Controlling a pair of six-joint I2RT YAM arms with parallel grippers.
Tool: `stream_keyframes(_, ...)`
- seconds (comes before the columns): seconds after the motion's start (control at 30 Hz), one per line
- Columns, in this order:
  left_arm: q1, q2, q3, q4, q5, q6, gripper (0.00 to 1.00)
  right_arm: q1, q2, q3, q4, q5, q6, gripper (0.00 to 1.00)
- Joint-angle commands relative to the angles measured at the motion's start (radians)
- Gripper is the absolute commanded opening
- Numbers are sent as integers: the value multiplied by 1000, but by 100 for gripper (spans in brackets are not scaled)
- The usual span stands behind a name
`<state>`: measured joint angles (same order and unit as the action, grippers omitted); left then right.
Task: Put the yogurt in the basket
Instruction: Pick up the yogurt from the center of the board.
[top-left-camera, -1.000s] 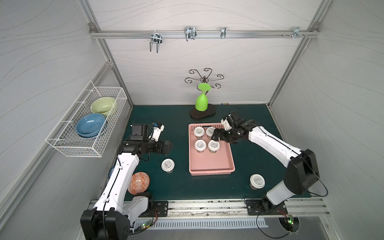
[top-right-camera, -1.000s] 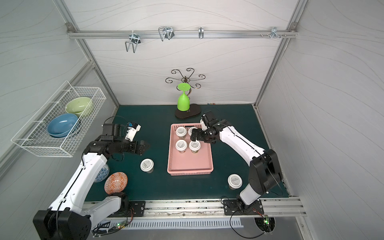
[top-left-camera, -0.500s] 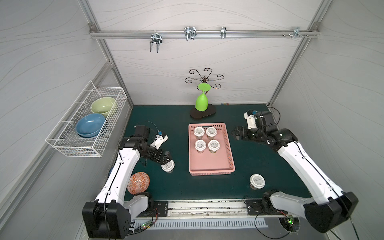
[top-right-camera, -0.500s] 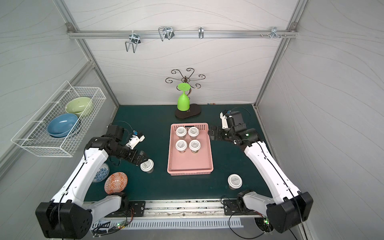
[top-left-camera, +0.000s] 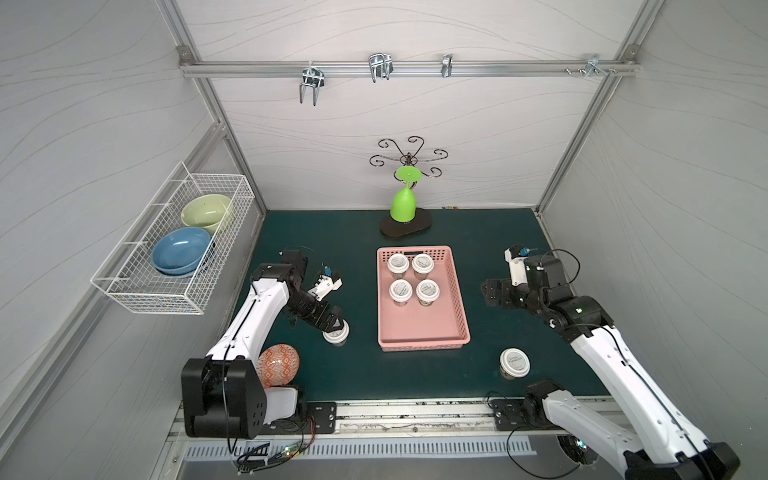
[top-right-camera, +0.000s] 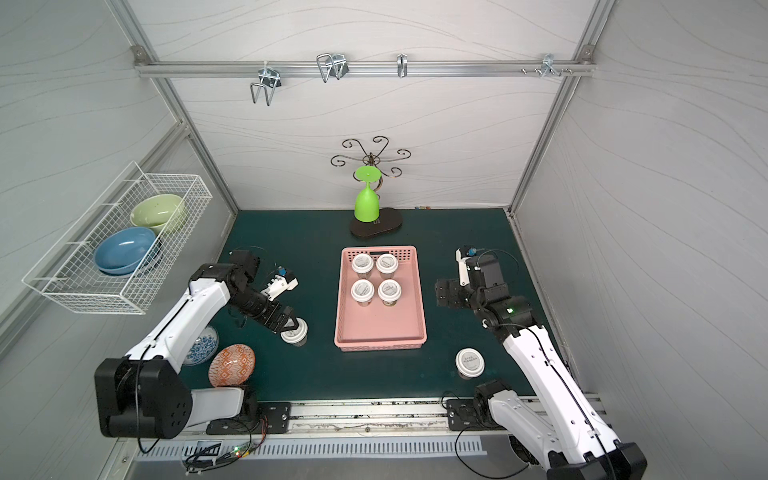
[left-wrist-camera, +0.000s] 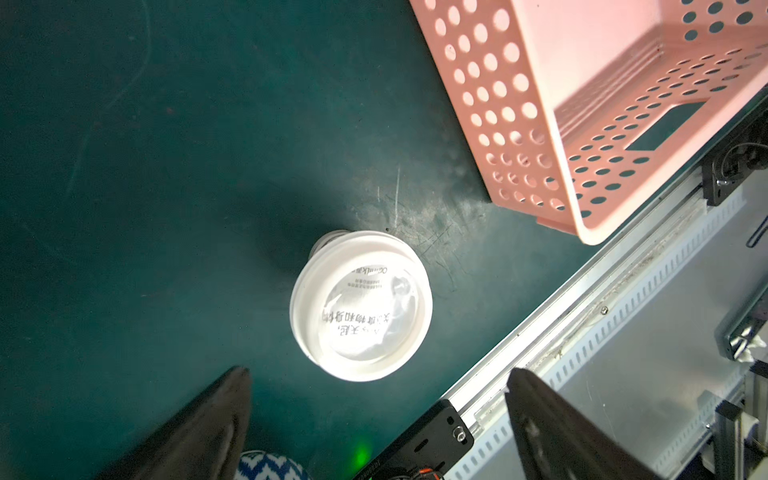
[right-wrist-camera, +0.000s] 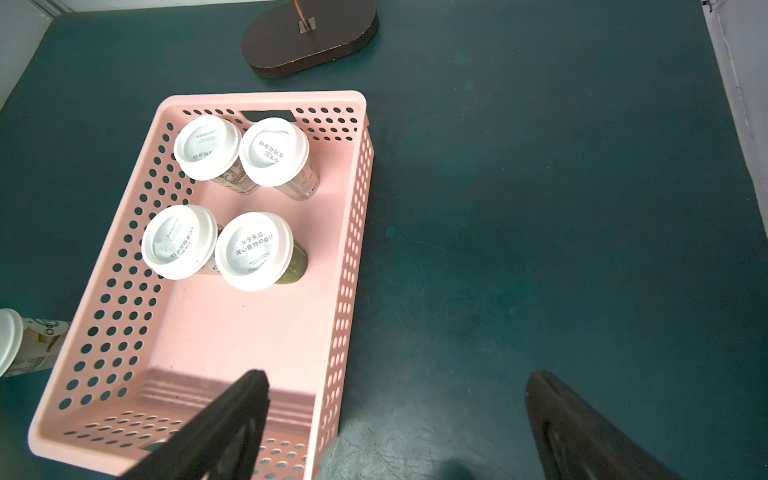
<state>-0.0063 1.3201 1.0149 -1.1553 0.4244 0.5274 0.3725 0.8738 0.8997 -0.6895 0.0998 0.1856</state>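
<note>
Since a second ago the right gripper has drawn back from over the pink basket to the mat beside it. The left gripper has dropped to a yogurt cup standing on the mat just left of the basket. Both have jaws spread, pinching nothing. The cup is white-lidded, and a matching lid, one of four in the basket, reads "从今天起".
</note>
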Motion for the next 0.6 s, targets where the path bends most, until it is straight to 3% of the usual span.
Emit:
stream_keyframes(0.0,4,22,18,-20,35,65,99,-2,-49,-36,75,30,-23,99)
stream_keyframes(0.57,-28,130,-28,41,-5,101,99,34,-116,-99,108,103,-56,99)
